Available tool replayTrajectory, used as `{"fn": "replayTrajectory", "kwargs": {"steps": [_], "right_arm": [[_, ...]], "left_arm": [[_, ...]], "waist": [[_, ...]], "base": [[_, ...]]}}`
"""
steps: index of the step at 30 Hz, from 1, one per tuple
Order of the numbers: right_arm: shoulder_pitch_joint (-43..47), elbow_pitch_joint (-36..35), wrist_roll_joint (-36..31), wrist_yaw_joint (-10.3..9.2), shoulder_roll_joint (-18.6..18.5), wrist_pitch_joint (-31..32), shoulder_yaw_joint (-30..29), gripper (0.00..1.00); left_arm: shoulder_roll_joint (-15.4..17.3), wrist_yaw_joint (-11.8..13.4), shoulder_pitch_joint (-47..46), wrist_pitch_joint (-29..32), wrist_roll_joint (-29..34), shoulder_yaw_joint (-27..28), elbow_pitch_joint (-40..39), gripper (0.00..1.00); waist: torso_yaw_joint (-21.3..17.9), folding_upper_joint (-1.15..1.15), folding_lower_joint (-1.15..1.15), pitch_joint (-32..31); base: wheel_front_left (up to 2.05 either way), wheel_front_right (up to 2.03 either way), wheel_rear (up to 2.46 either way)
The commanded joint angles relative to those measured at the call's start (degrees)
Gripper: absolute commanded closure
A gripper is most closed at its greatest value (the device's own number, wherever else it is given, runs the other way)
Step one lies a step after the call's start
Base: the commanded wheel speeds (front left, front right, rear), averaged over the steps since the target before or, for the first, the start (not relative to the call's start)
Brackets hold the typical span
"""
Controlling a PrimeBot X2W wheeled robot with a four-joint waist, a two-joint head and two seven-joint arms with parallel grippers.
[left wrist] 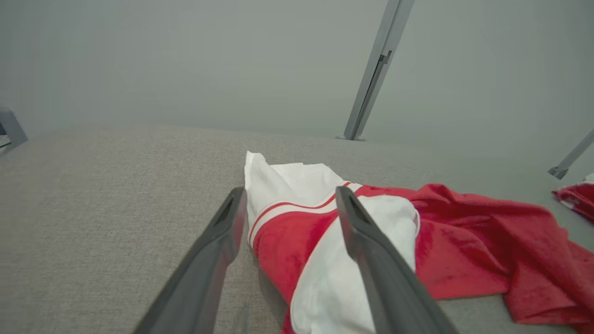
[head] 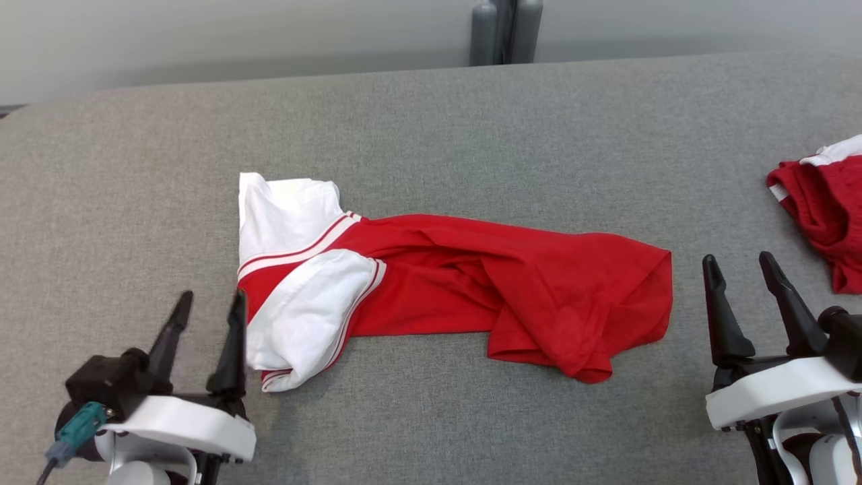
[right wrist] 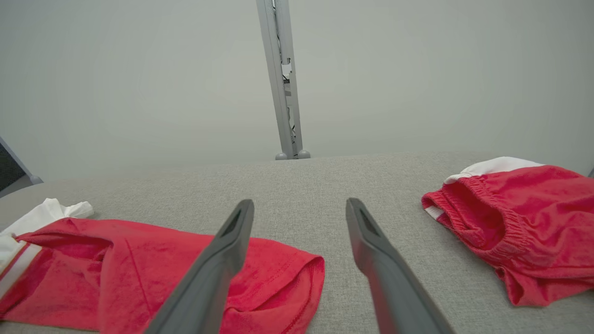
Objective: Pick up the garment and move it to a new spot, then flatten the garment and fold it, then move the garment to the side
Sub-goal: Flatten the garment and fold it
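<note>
The garment [head: 444, 283], a red shirt with white sleeves and red-white stripes, lies crumpled in a long band across the middle of the grey table [head: 431, 121]. My left gripper [head: 211, 298] stands open at the garment's left end, its inner finger right against the white sleeve. In the left wrist view the left gripper [left wrist: 291, 190] frames the white sleeve and red cloth of the garment [left wrist: 464, 241] lying just beyond its fingers. My right gripper [head: 737, 259] is open just right of the garment's right hem, apart from it. In the right wrist view the right gripper [right wrist: 300, 202] hangs over bare table beside the garment [right wrist: 116, 269].
A second red piece of clothing [head: 828, 202] with an elastic waistband and white trim lies at the table's right edge, also seen as red shorts [right wrist: 519, 218]. A grey post [head: 505, 30] stands behind the table's far edge against a pale wall.
</note>
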Motion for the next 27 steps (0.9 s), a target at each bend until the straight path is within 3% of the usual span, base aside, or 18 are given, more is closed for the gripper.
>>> {"fn": "replayTrajectory", "kwargs": {"steps": [1, 8, 13, 27], "right_arm": [[0.58, -0.41, -0.64, 0.01, -0.21, 0.23, 0.22, 0.00], [2.45, -1.16, -2.27, 0.01, -0.22, 1.29, 1.50, 0.00], [4.26, -1.02, -3.17, 0.01, -0.22, 2.18, 2.34, 0.00], [6.20, -1.10, -3.19, 0.01, -0.21, 2.91, 3.43, 0.00]], "left_arm": [[-0.53, 1.16, 0.15, -1.01, 0.74, 1.53, -1.16, 0.00], [-4.08, 3.65, 2.66, -2.15, 5.61, 10.10, -6.66, 0.00], [-4.10, 3.81, 6.48, -2.04, 9.77, 13.61, -7.79, 0.00], [-2.38, 2.49, 12.57, -2.05, 11.16, 14.65, -8.07, 0.00]], "waist": [[-0.10, 0.00, 0.00, -0.98], [-0.22, 0.00, 0.00, -4.25], [-0.43, 0.00, 0.00, -6.22], [-1.15, 0.00, 0.00, -7.59]], "base": [[0.00, 0.00, 0.00], [0.00, 0.00, 0.00], [0.00, 0.00, 0.00], [0.00, 0.00, 0.00]]}}
